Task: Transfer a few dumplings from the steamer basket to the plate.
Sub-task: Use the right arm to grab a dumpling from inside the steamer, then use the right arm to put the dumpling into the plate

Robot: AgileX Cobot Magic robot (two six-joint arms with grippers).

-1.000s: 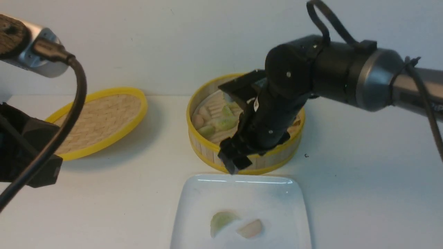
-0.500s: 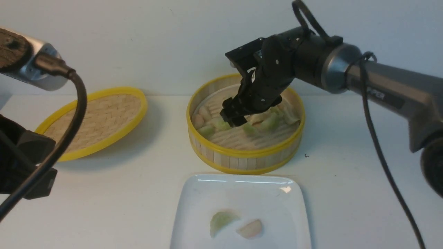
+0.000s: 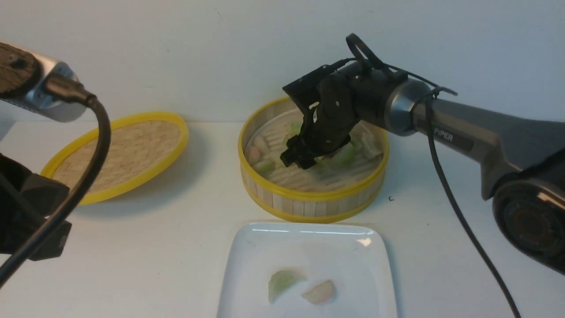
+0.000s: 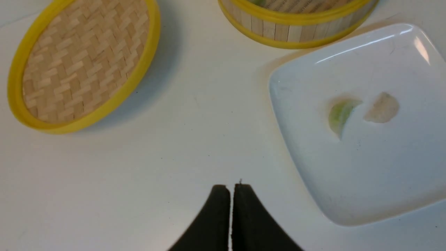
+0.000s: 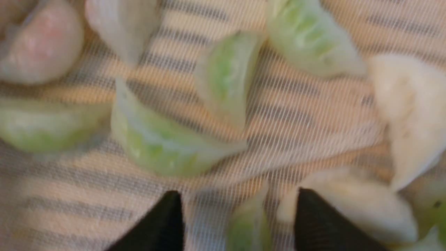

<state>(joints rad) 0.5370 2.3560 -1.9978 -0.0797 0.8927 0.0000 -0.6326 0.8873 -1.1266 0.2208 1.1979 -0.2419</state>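
Observation:
The steamer basket (image 3: 309, 207) stands mid-table with several green, white and pinkish dumplings (image 3: 264, 166) inside. My right gripper (image 3: 300, 161) reaches down into it. In the right wrist view its jaws (image 5: 238, 195) stand apart over the slatted floor, with a pale green dumpling (image 5: 249, 226) between them and a gap on either side. A white dumpling (image 5: 352, 202) lies against one finger. The white plate (image 3: 309, 243) in front of the basket holds a green dumpling (image 3: 282, 282) and a pinkish one (image 3: 320, 292). My left gripper (image 4: 230, 190) hangs shut and empty above the table, left of the plate (image 4: 366, 174).
The flat woven lid (image 3: 123, 150) with its yellow rim lies tilted at the back left. A white wall stands close behind the basket. The left arm's cable (image 3: 95, 145) hangs at the front left.
My right gripper has swung from over the basket's near rim back into the basket and come down among the dumplings. The left arm has barely shifted.

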